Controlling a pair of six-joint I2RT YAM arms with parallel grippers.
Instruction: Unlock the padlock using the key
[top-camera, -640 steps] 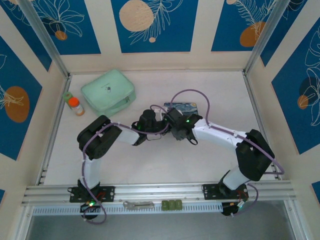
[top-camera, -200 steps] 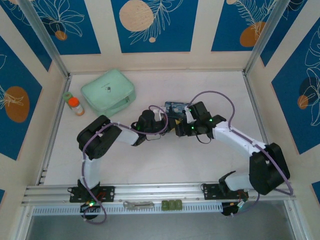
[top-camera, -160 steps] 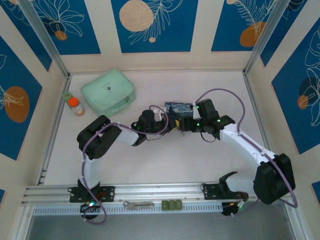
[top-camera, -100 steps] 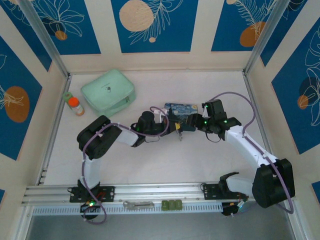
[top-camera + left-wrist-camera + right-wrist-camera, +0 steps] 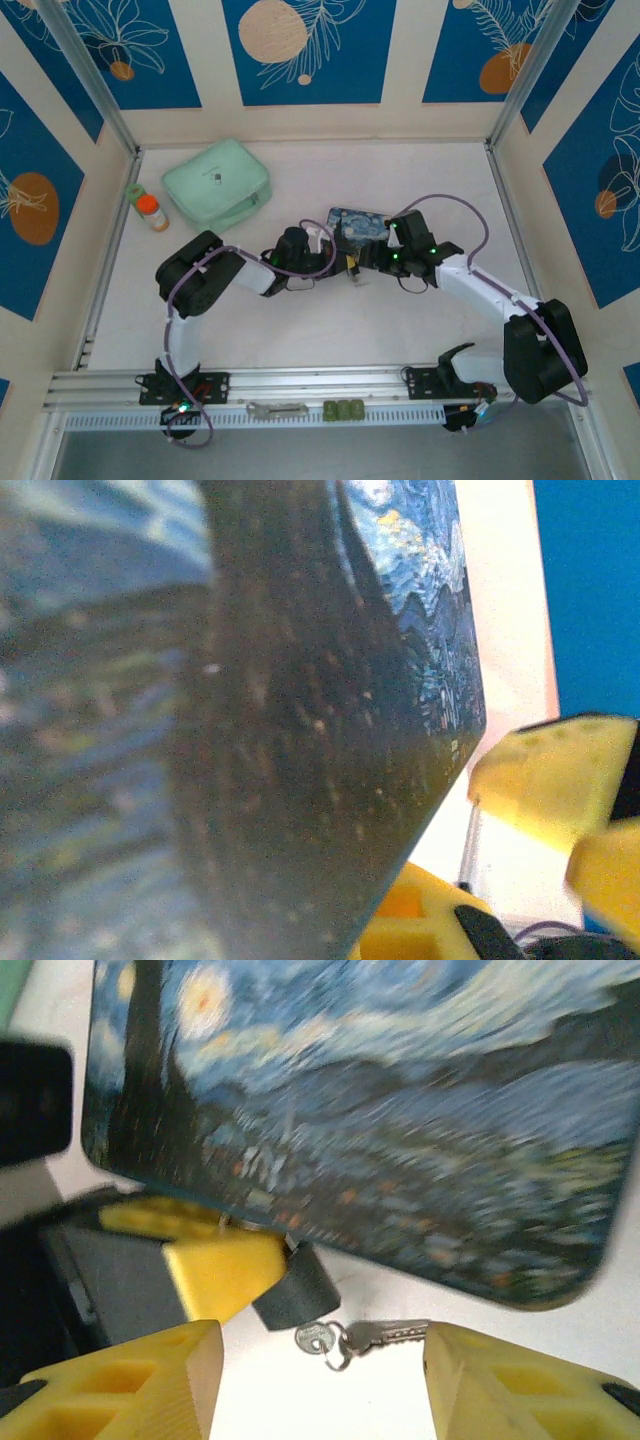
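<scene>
padlock (image 5: 298, 1297): tiny, with a dark, matte, squarish body and a thin silvery shackle; it sits at the near edge of the tin, body sticking out past a yellow fingertip.
key (image 5: 388, 1333): thin, flat, silvery metal with a round bow carrying a small wire ring; the bow is just beside the padlock's body and the notched blade points away from it; it lies on the tabletop.
left jaws: closed on the padlock at its shackle end; one blocky, matte yellow fingertip (image 5: 218, 1265) presses against the dark body.
right jaws: open and gripping nothing; chunky yellow pads (image 5: 130, 1380) stand on either side of the key, the blade tip just beside one pad.
tin (image 5: 380, 1130): flat rectangle with rounded corners; its glossy lid is printed with a swirling blue starry-night painting, and its dark speckled side wall shows in the left wrist view.
tabletop (image 5: 300, 310): pale and smooth.
pouch (image 5: 217, 182): soft, mint green, a rounded square at the far left.
bottle (image 5: 152, 212): small, orange-capped, just beside the pouch.
</scene>
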